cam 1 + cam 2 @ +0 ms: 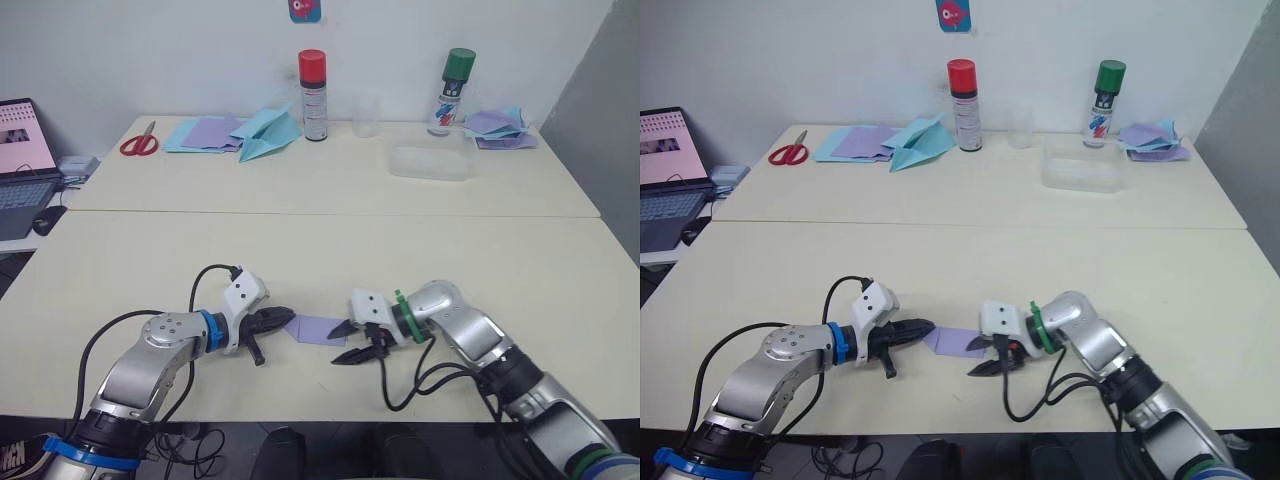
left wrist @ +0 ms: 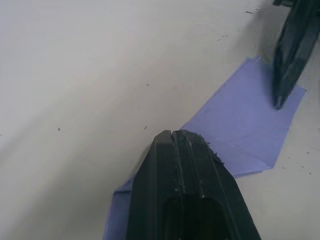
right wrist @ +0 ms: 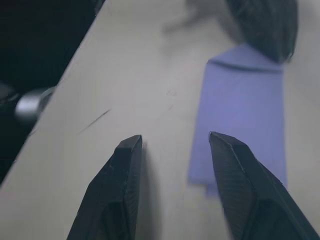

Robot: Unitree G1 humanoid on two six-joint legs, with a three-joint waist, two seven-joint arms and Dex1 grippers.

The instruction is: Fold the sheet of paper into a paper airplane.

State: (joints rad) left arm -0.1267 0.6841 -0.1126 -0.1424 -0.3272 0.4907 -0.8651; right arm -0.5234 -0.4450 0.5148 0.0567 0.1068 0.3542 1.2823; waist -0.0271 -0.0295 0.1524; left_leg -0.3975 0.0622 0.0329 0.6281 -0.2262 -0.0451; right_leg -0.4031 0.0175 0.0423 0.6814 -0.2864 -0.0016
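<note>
The paper (image 1: pixel 320 329) lay flat on the near table (image 1: pixel 330 250) between the 2 grippers, a small lavender piece with a point toward the left gripper (image 1: pixel 283 319) and a square end toward the right gripper (image 1: pixel 352 341), so it looked partly folded but not yet an airplane. The left gripper's 2 fingers were pressed together, their tip resting on or just over the pointed end, while the right gripper's fingers stood apart with 1 tip at the paper's other edge. By my judgement the wing folds and final shaping remained.
</note>
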